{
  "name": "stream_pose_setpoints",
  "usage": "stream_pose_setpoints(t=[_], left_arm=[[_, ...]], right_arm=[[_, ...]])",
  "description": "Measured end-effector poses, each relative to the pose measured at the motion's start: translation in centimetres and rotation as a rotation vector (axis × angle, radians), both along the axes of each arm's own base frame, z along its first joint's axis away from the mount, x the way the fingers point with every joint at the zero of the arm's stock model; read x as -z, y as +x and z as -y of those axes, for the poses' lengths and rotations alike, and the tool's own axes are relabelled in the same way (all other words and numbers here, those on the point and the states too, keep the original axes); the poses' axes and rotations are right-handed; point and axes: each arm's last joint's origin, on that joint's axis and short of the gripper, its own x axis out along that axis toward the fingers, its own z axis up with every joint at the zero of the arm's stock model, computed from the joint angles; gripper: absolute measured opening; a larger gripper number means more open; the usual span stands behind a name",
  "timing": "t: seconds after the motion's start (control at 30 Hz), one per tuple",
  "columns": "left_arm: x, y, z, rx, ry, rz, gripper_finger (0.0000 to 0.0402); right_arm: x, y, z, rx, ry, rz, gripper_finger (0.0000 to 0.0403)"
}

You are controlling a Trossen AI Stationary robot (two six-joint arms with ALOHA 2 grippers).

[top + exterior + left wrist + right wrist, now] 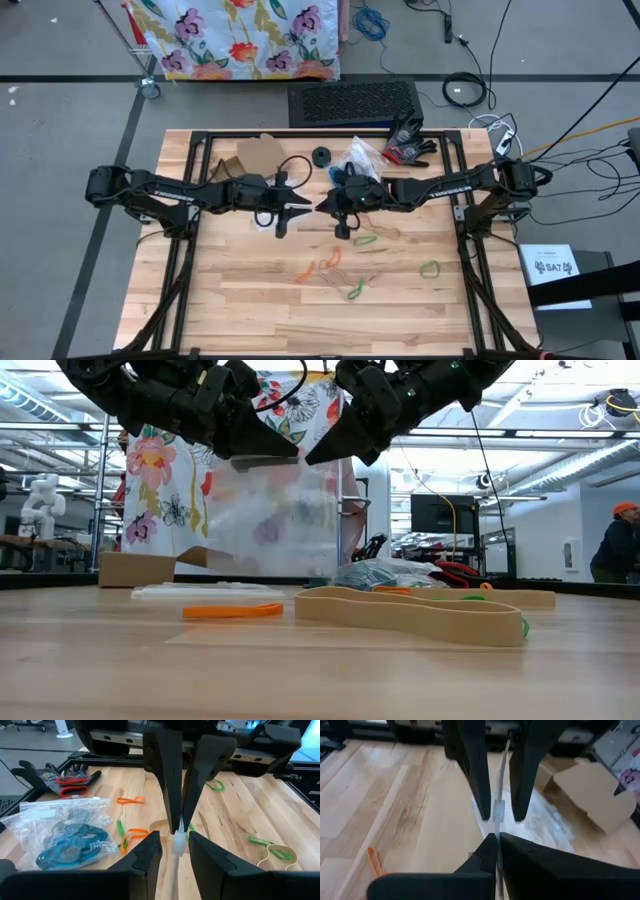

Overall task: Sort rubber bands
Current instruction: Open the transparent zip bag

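- Hanging tip to tip above the wooden worktop point(240, 300), our left claw point(175, 851) and right claw point(496, 840) meet at a clear plastic bag point(270, 510).
- Right claw pinches the bag's edge, fingers closed.
- Left claw's fingers stand slightly apart around it; we can't tell if they touch.
- Rubber bands point(345, 272) lie scattered below, nearer the worktop's front.
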Motion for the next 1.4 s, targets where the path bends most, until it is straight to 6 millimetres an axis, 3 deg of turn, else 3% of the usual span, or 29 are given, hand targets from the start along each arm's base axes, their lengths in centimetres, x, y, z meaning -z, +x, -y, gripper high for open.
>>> stream_pose_setpoints(t=[0.33, 0.7, 1.1, 1.4], left_arm=[[-0.04, 0.01, -0.01, -0.001, 0.002, 0.005, 0.0102], [-0.03, 0.01, -0.01, -0.001, 0.001, 0.003, 0.0018], [0.01, 0.01, -0.04, -0.007, 0.003, 0.0, 0.0035], [0.07, -0.01, -0.03, -0.006, 0.002, -0.006, 0.0018]], right_arm=[[-0.3, 0.16, 0.0, -0.003, -0.007, 0.034, 0.0], [-0.3, 0.15, 0.06, 0.008, -0.011, 0.033, 0.0], [0.2, -0.14, 0.14, 0.061, 0.002, -0.03, 0.0], [0.44, -0.29, 0.02, 0.067, 0.01, -0.06, 0.0]])
